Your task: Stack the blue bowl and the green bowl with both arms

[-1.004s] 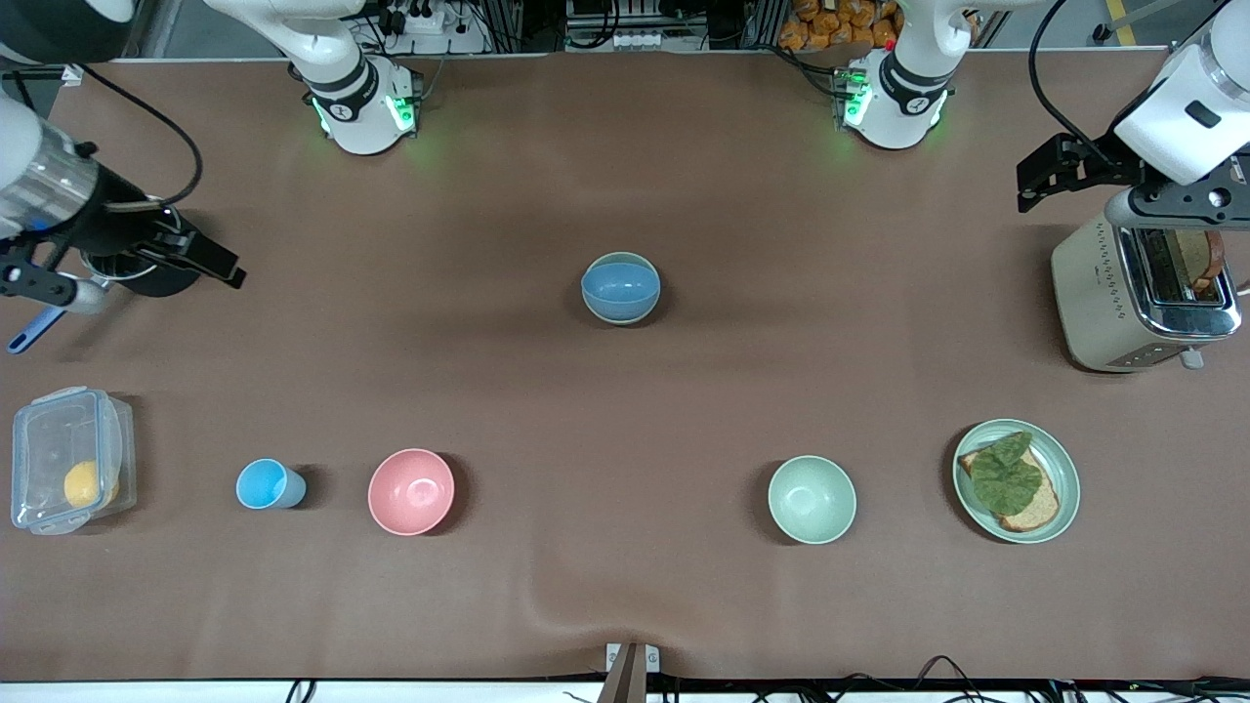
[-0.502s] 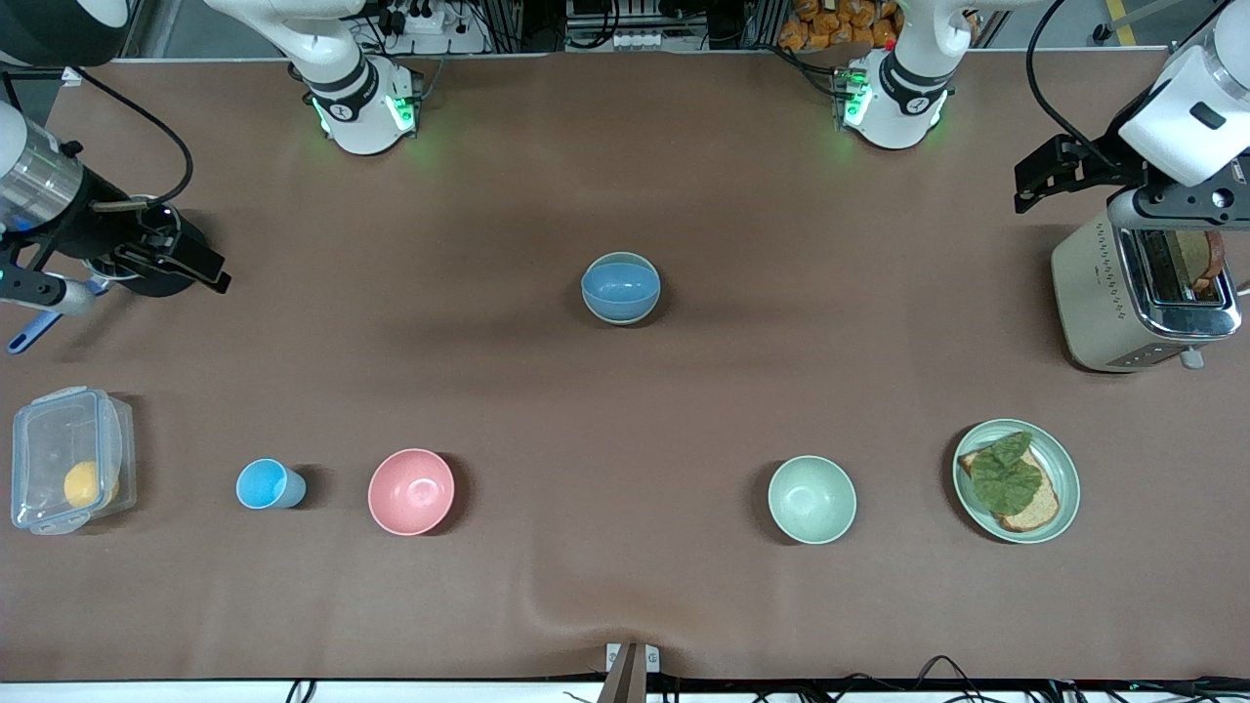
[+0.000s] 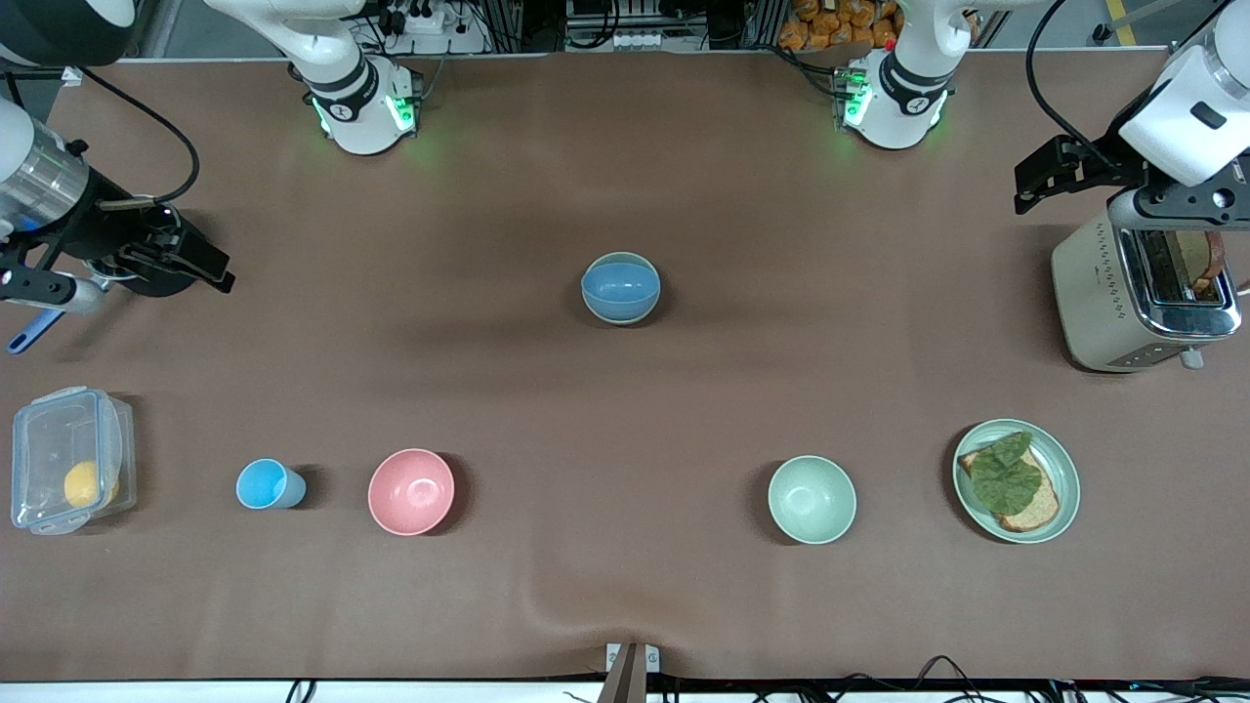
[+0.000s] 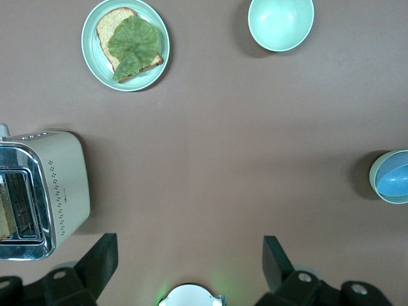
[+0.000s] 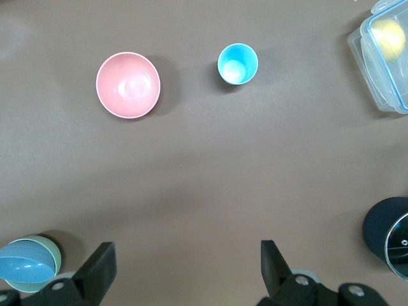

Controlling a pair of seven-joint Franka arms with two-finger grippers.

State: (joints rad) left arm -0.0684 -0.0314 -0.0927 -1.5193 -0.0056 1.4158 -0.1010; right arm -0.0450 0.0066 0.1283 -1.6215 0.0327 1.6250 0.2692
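Note:
The blue bowl [image 3: 619, 290] sits tilted inside a green bowl [image 3: 622, 259] at the middle of the table. The pair also shows in the left wrist view [image 4: 394, 180] and in the right wrist view [image 5: 24, 268]. A second, look-alike green bowl [image 3: 812, 499] stands alone nearer the front camera, beside the sandwich plate. My left gripper [image 3: 1025, 186] is open and empty, up in the air beside the toaster; its own view shows it [image 4: 189, 245] over bare table. My right gripper [image 3: 217, 271] is open and empty at the right arm's end of the table [image 5: 186, 252].
A toaster [image 3: 1138, 293] with bread stands at the left arm's end. A green plate [image 3: 1066, 469] holds a sandwich. A pink bowl [image 3: 411, 491], a light-blue cup [image 3: 266, 484] and a clear lidded box [image 3: 68, 459] line the front. A black container [image 3: 156, 281] sits under the right wrist.
The right gripper has shifted a little toward the right arm's end of the table. The left arm and the bowls have not visibly moved.

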